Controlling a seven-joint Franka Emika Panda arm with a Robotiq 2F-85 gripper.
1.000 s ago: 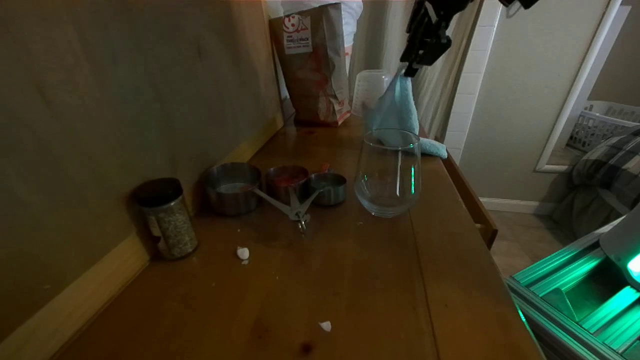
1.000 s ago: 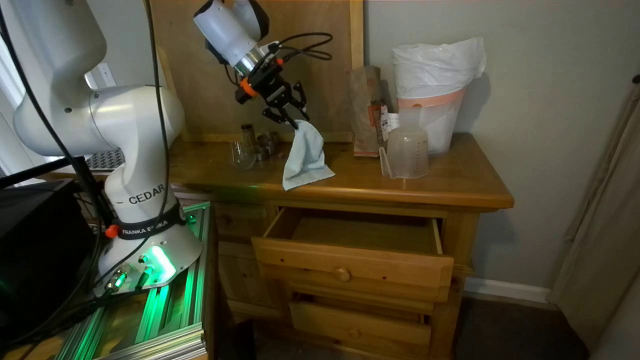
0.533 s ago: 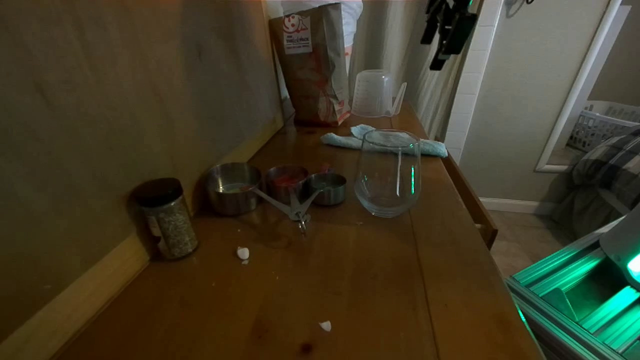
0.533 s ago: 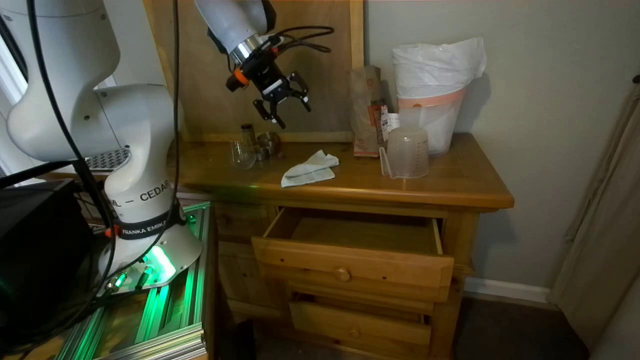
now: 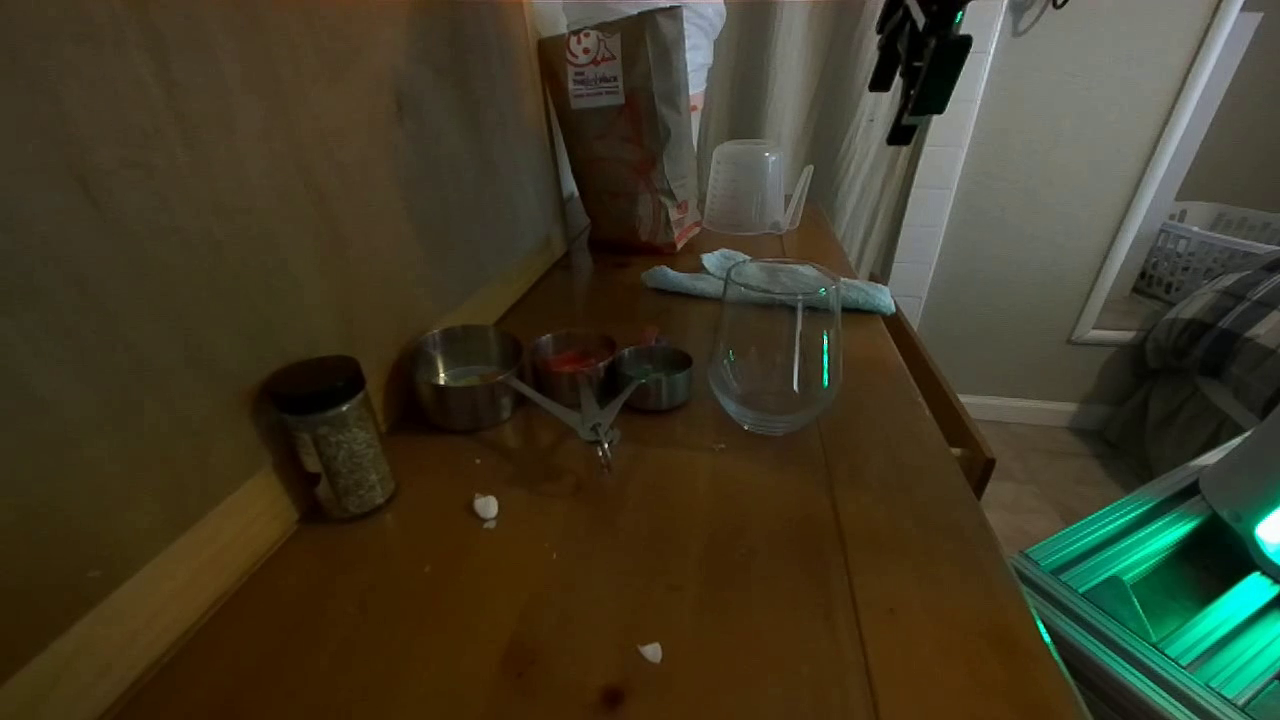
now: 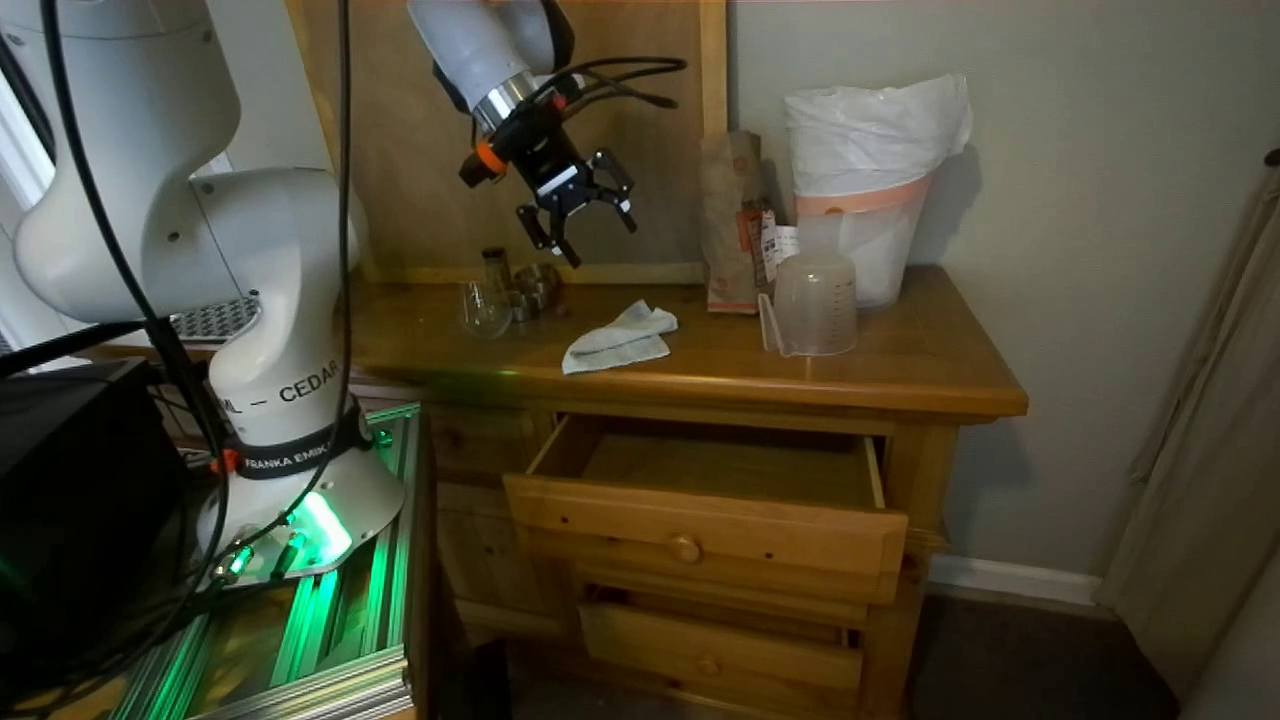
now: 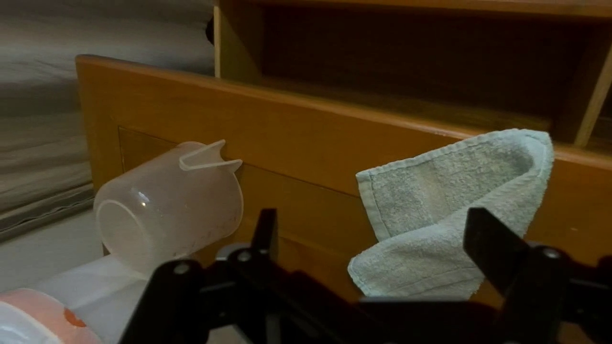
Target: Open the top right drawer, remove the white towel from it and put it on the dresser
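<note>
Towel (image 6: 620,342) on dresser (image 6: 920,350), loosely folded near front edge, presumably there as asked. Above, spread fingers (image 7: 492,248) gripping nothing, well clear, likely to avoid dragging it. Below, top right drawer (image 6: 740,535) pulled out, probably for access.

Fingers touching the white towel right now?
Apart. In both exterior views the spread fingers hang above the white towel, background plainly showing in between; the towel lies on the dresser.

White arm (image 6: 290,240); black cables (image 6: 345,150); CEDAR lettering (image 6: 309,380); orange wrist piece (image 6: 489,157); black jaws with, apparently, silvery screws (image 7: 551,253).
</note>
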